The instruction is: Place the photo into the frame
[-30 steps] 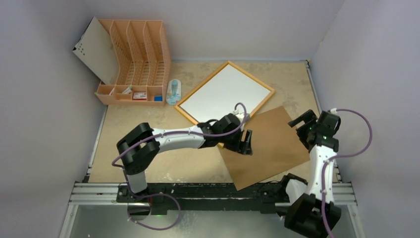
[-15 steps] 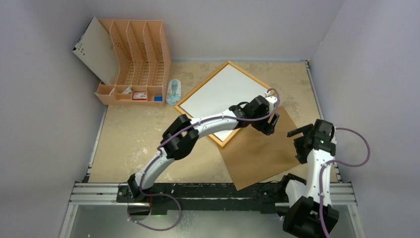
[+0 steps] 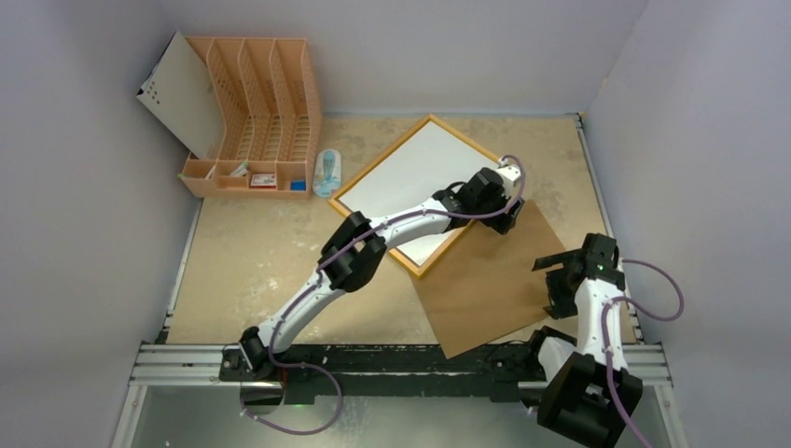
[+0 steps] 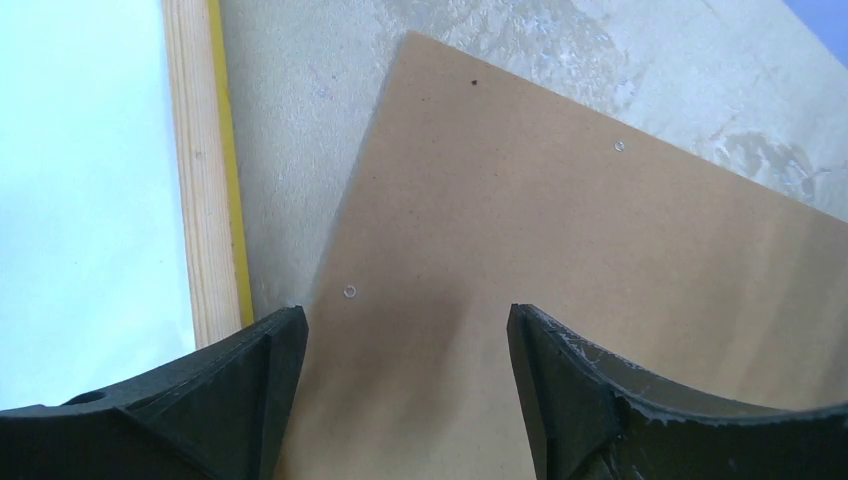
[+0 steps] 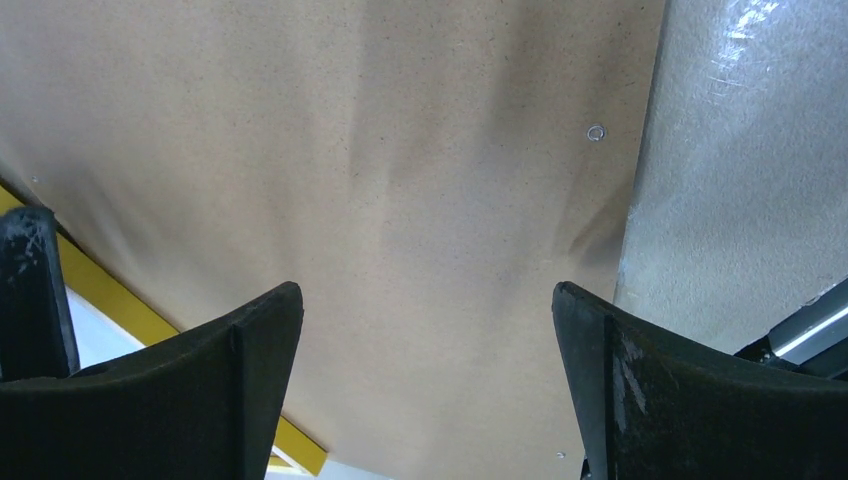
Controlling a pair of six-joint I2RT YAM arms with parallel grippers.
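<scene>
Well left of the board (image 3: pixel 494 280), orange rack (image 3: pixel 252 112). Just left of the board, frame (image 3: pixel 373 173) lying flat, photo (image 3: pixel 415 182) white side up inside. Over the board's far edge, left gripper (image 4: pixel 405 340), jaws apart, empty. Over the board's right edge, right gripper (image 5: pixel 428 310), jaws spread wide, nothing held.

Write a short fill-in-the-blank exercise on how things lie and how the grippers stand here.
The left gripper and right gripper both stand ___, holding nothing.
Both hover above the flat rectangular ___ backing board.
The thin rectangular photo inside the yellow-rimmed wooden frame shows its plain ___ back.
The orange slotted plastic file rack stands at the far ___ corner of the table.
Missing words: open; brown; white; left.
</scene>
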